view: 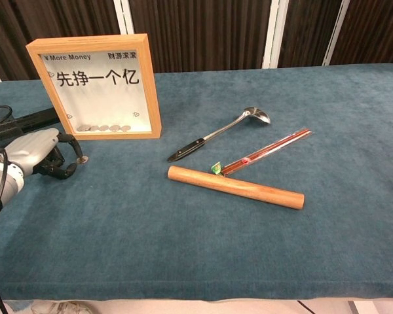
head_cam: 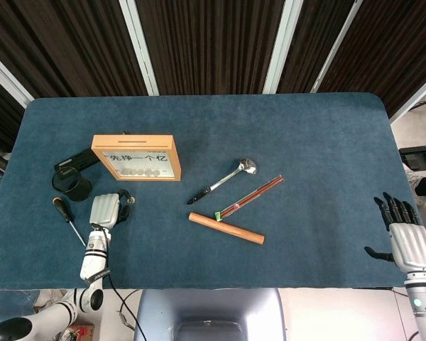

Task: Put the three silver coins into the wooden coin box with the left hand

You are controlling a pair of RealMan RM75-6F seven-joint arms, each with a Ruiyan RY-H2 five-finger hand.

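The wooden coin box (head_cam: 136, 157) (view: 98, 85) stands upright at the table's left, with several coins lying behind its window. A small silver coin (view: 83, 159) (head_cam: 130, 201) lies flat on the blue cloth just in front of the box. My left hand (head_cam: 106, 211) (view: 40, 154) rests low beside it with fingers curled; one fingertip (view: 77, 152) touches the coin's near edge. Whether the coin is pinched is not visible. My right hand (head_cam: 410, 245) hovers off the table's right front corner, fingers spread, holding nothing. No other loose coins show.
A metal ladle (head_cam: 224, 183), red chopsticks (head_cam: 250, 197) and a wooden rod (head_cam: 226, 228) lie mid-table. Left of the hand are a screwdriver (head_cam: 67, 217), a black cup (head_cam: 72, 186) and a flat black device (head_cam: 78, 160).
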